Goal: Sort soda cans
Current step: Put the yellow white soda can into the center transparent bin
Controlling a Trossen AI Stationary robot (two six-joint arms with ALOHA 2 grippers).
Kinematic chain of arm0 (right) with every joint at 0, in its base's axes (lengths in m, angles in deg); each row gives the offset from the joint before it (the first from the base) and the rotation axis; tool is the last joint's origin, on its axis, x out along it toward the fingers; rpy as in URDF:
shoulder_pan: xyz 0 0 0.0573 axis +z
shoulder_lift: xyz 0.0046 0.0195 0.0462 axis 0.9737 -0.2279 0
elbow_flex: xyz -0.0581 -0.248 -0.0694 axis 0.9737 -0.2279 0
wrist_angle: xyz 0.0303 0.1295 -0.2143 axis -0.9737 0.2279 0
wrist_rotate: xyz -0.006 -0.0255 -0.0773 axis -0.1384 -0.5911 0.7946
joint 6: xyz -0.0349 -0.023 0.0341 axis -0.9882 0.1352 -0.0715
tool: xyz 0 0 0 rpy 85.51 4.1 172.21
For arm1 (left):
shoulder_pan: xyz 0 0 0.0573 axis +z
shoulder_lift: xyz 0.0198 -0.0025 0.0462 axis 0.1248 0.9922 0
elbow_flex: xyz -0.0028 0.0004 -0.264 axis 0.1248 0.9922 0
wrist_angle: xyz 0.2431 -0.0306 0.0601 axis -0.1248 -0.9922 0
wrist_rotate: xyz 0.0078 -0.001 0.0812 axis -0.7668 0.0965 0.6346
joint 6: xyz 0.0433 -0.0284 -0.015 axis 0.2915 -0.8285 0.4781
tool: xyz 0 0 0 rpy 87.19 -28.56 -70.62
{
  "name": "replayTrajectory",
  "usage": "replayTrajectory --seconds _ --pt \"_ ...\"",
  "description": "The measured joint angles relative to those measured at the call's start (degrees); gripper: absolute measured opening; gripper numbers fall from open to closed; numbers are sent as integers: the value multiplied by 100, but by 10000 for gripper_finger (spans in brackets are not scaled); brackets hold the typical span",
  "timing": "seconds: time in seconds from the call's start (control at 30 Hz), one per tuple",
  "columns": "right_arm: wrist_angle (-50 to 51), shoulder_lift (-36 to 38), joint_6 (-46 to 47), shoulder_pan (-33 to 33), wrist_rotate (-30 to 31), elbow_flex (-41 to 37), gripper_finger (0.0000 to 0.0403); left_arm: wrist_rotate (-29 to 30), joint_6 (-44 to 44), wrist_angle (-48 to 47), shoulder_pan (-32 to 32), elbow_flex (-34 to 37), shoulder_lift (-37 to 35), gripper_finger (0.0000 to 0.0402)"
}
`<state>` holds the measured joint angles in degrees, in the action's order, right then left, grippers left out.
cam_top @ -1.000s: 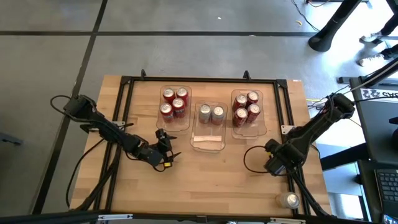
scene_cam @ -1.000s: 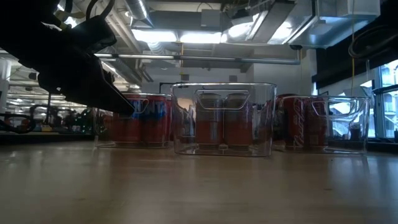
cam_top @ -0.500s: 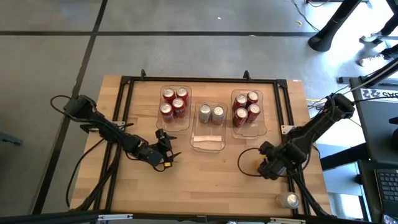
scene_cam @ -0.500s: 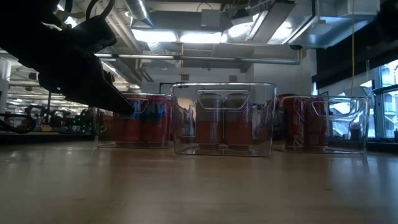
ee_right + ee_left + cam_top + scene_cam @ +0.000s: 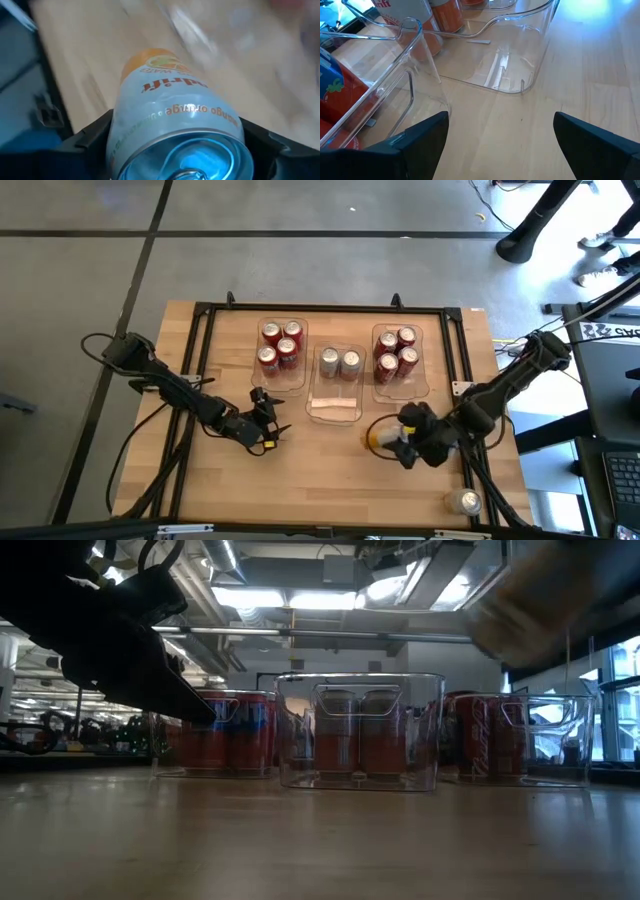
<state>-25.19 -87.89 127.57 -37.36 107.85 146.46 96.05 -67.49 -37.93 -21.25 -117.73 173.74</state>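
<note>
My right gripper [image 5: 397, 444] is shut on a pale soda can [image 5: 172, 107] with an orange bottom end, held over the table in front of the right bin. The can shows as a blur [image 5: 540, 590] in the low view. My left gripper [image 5: 268, 428] waits open and low over the wood, near the middle bin's near end [image 5: 512, 85]. Four red cans [image 5: 280, 345] stand in the left bin and four [image 5: 397, 352] in the right bin. Two silver cans [image 5: 340, 363] stand in the middle bin. One more pale can [image 5: 465, 501] sits at the near right corner. My right gripper pinches the can's side wall [image 5: 117, 135] between its two fingers, close to the silver top end. The fingers slant down and lie along the can. The can is lifted clear and tilted, its top toward the wrist and its orange end [image 5: 378, 438] toward the table's left.
Three clear bins [image 5: 338, 412] stand in a row at the far middle of the table. A black frame [image 5: 200, 360] runs round the work area. Bare wood [image 5: 320, 465] lies between the two grippers. A person's feet [image 5: 595, 240] show beyond the far right corner.
My right gripper has risen and gone toward the table's left, tipping and rolling as it went. The pale can has come with it, lifted clear of the table, and now shows at the low view's top right.
</note>
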Motion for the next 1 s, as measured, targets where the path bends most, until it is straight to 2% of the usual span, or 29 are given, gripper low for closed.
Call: replayTrajectory --seconds 0.07,0.23,0.53,0.67,0.83,1.0 --pt "-426 0 -762 -221 211 127 292 0 0 -2 0 0 0 347" --pt "-1256 -49 -2480 -911 235 434 292 0 0 -2 0 0 0 347" --pt "-1176 -1159 -4496 -2186 -391 1423 292 0 0 -8 0 0 0 347" --pt "-319 -1896 -4982 -2606 -626 2253 292 0 0 -17 -6 2 2 347" --pt "863 -2709 -5248 -3040 -616 3281 292 0 -1 -13 -7 2 2 347" --pt "1443 -3341 -5374 -3418 -768 3832 292 0 0 -16 -4 2 2 347"
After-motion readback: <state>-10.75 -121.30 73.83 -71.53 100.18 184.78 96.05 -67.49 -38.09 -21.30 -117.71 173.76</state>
